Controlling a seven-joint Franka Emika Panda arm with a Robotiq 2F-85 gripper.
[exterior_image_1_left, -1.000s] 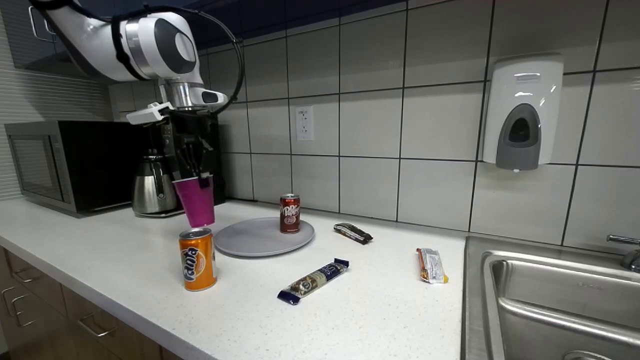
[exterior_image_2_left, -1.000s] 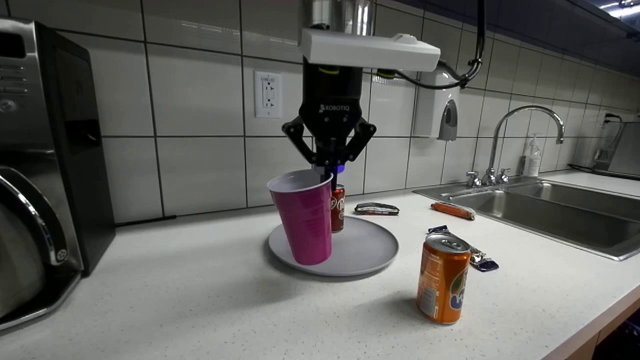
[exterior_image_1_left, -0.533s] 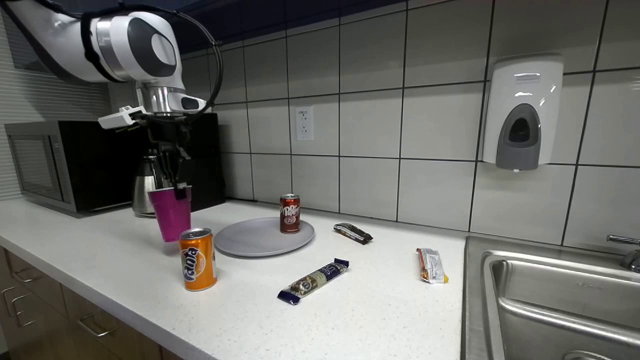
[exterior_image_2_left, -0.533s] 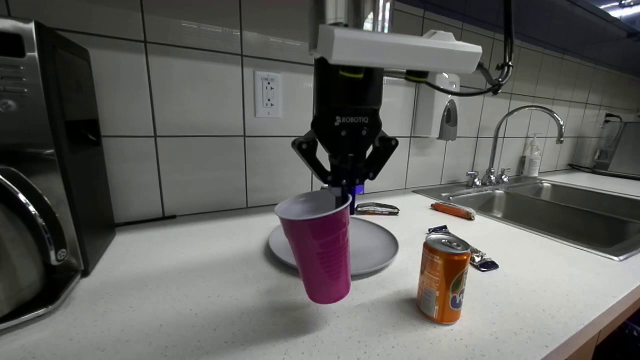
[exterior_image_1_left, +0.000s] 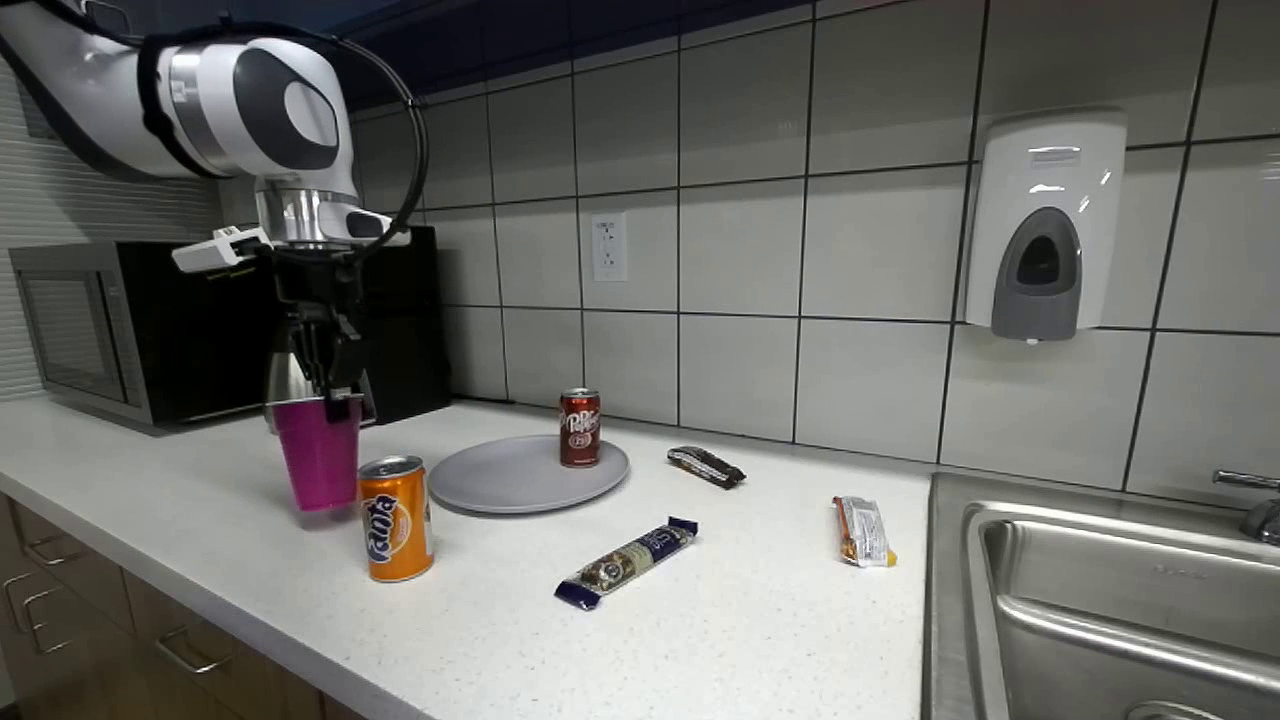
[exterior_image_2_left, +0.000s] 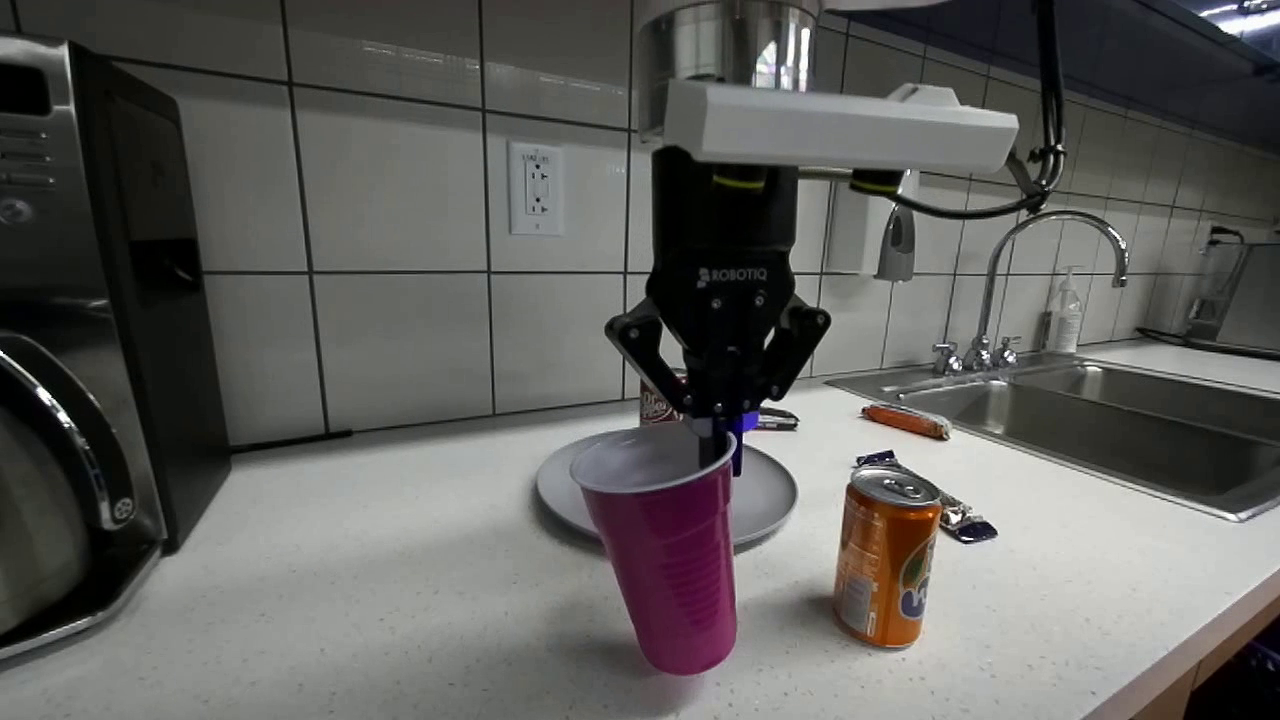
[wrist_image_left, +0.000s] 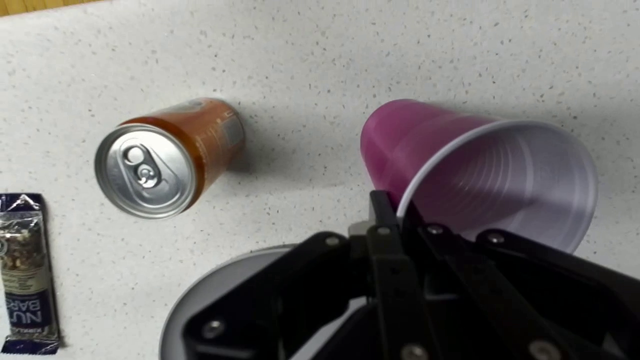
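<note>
White speckled countertop (exterior_image_1_left: 780, 640) runs right across here, with a big robot arm (exterior_image_1_left: 230, 110) hanging over it. Steel sink (exterior_image_1_left: 955, 610) at one end, microwave (exterior_image_1_left: 200, 330) toward the other. Next size down is the grey plate (exterior_image_1_left: 490, 475), lying flat. Then the gripper (wrist_image_left: 398, 207): black, pointing down, jaws nipped right in on the rim of a pink cup (exterior_image_2_left: 670, 570), one finger inside the mouth and one outside (wrist view shows it best imo). The cup's on a slant, white inside, in front of the plate in an exterior view, with its base right around counter level; can't tell if it's actually touching. Two soda cans after that: an orange Fanta can (exterior_image_2_left: 885, 560) upright on the counter near the cup, and a Dr Pepper can (exterior_image_1_left: 580, 430) standing on the plate near its edge. Smallest stuff is the wrapped snacks, all lying on the counter: a nut bar (exterior_image_1_left: 630, 562) with dark blue ends, an orange-and-white bar (exterior_image_1_left: 864, 532) close to the sink, and a dark-wrapped bar (exterior_image_1_left: 706, 466) just past the plate on the Dr Pepper side.
</note>
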